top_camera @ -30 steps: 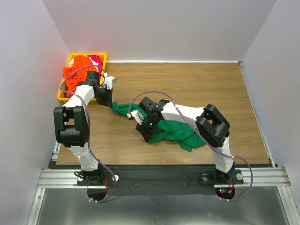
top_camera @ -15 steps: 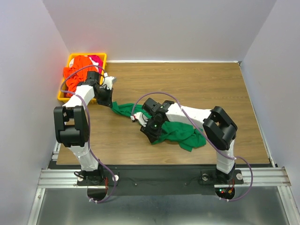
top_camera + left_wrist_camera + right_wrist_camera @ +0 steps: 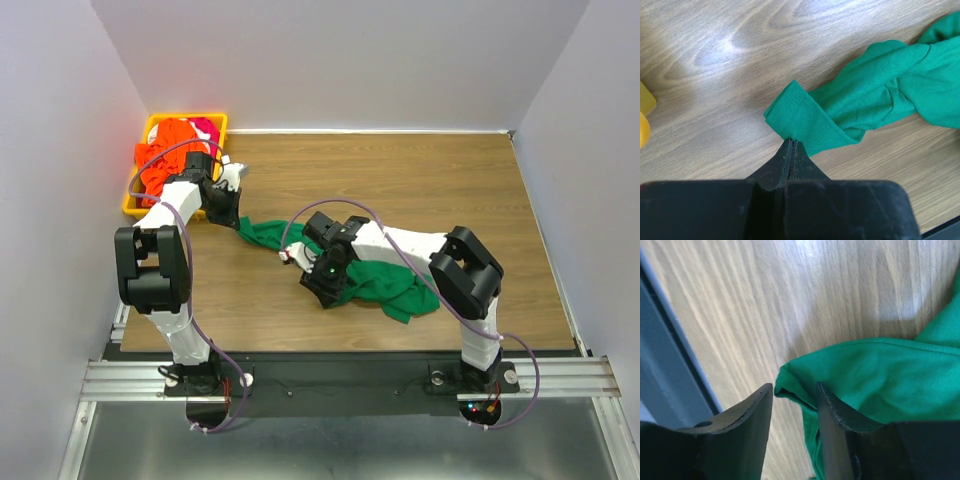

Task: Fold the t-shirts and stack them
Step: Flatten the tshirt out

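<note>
The dark green t-shirt (image 3: 385,282) lies crumpled on the wooden table (image 3: 420,180), with one twisted end stretched to the left. My left gripper (image 3: 238,222) is shut on that end, pinching a hemmed corner (image 3: 795,117) between its fingertips (image 3: 791,143). My right gripper (image 3: 322,290) hovers at the shirt's near-left edge. Its jaws stand open, astride a folded green edge (image 3: 790,385) that pokes into the gap at my right gripper (image 3: 794,396) without being clamped. The orange t-shirt (image 3: 168,150) and the red-pink t-shirt (image 3: 206,129) sit bunched in the bin.
The yellow-orange bin (image 3: 218,120) stands at the table's far-left corner, just behind my left arm; a bit of its yellow edge (image 3: 645,117) is in the left wrist view. The table's near edge (image 3: 670,365) runs close to my right gripper.
My right gripper narrowed and then widened again at the shirt's edge, shifting a little to the right. The left gripper kept its hold and stayed put.
</note>
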### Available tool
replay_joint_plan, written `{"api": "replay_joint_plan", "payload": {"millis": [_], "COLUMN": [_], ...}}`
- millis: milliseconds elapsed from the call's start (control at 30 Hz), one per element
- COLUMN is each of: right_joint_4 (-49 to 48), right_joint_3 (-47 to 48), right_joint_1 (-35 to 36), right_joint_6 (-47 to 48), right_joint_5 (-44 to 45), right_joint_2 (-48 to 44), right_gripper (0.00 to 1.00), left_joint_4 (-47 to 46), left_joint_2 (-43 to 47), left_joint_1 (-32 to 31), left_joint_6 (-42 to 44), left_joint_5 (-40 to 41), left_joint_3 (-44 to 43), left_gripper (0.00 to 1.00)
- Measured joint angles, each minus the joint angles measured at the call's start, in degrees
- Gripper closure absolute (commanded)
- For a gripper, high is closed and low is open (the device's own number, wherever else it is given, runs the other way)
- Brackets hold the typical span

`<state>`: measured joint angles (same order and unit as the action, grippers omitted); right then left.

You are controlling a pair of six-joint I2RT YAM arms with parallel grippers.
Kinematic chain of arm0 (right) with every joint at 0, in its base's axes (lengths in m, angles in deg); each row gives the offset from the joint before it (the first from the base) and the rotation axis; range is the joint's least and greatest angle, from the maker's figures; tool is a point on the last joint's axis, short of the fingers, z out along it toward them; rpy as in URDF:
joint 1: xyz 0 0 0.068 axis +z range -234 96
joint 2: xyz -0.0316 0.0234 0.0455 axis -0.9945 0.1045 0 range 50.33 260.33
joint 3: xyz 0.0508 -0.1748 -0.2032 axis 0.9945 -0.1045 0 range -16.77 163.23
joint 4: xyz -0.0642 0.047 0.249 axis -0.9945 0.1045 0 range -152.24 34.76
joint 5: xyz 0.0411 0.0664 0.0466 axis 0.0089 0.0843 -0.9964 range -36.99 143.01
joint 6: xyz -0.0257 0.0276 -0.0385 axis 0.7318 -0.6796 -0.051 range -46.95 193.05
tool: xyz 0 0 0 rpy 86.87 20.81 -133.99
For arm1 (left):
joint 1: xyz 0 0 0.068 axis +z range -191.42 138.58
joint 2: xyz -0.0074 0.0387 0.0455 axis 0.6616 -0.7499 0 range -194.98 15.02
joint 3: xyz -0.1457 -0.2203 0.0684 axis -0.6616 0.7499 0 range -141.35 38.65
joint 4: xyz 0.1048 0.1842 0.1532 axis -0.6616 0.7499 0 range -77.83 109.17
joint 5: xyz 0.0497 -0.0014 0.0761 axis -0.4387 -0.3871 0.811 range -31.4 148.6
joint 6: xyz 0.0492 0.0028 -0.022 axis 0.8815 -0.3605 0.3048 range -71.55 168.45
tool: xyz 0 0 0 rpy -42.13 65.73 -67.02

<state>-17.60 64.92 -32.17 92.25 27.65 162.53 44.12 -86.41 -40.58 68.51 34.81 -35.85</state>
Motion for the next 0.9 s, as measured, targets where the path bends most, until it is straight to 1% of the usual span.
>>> {"api": "replay_joint_plan", "payload": {"millis": [33, 67, 100, 267, 333, 400, 500, 567, 667, 733, 833, 900], "right_joint_4": [0.0, -0.1, -0.2, -0.1, 0.0, 0.2, 0.5, 0.3, 0.2, 0.9, 2.2, 3.2], "right_joint_3": [0.0, 0.0, 0.0, -0.1, -0.2, -0.2, 0.2, 0.7, 0.4, -0.5, -1.8, -2.5], "right_joint_1": [0.0, 0.1, 0.3, 0.6, 0.0, -1.7, -9.7, -19.0, -33.0, -38.2, -41.9, -45.2], "right_joint_6": [0.2, 0.3, 0.9, -0.5, -1.7, -2.9, -3.8, -3.5, -2.4, -1.3, 0.2, 1.4], "right_joint_5": [0.3, 0.7, 1.4, 4.3, 5.3, 5.5, 5.4, 5.2, 6.8, 7.5, 7.6, 7.3], "right_joint_2": [0.2, 0.4, 0.6, 0.0, -2.4, -7.1, -18.3, -25.9, -33.6, -36.7, -38.8, -39.1], "right_gripper": [0.77, 0.91, 0.99, 0.99, 0.99, 0.99, 0.99, 0.99, 1.00, 1.00, 0.99, 0.99], "left_joint_4": [0.0, 0.0, 0.0, 0.1, 0.2, 0.4, 0.5, 0.5, 1.0, 0.9, 0.9, 0.9], "left_joint_2": [0.0, 0.0, 0.0, 0.0, 0.0, 0.0, 0.3, 1.3, 3.4, 5.2, 8.7, 12.6], "left_joint_1": [0.0, 0.0, 0.0, 0.0, 0.0, 0.0, 0.0, 0.2, 0.7, 0.8, 0.9, 0.9], "left_joint_6": [0.0, 0.0, 0.1, 0.5, 1.0, 1.5, 2.3, 3.1, 4.0, 4.7, 6.0, 7.2], "left_joint_5": [0.0, 0.0, 0.0, 0.0, 0.0, 0.0, -0.2, -0.9, -2.1, -2.8, -3.9, -4.7], "left_joint_3": [0.0, 0.0, 0.0, 0.0, 0.0, 0.0, 0.1, 0.7, 1.0, 1.0, 1.1, 1.9], "left_gripper": [1.00, 1.00, 1.00, 1.00, 1.00, 1.00, 1.00, 1.00, 1.00, 1.00, 1.00, 1.00]}}
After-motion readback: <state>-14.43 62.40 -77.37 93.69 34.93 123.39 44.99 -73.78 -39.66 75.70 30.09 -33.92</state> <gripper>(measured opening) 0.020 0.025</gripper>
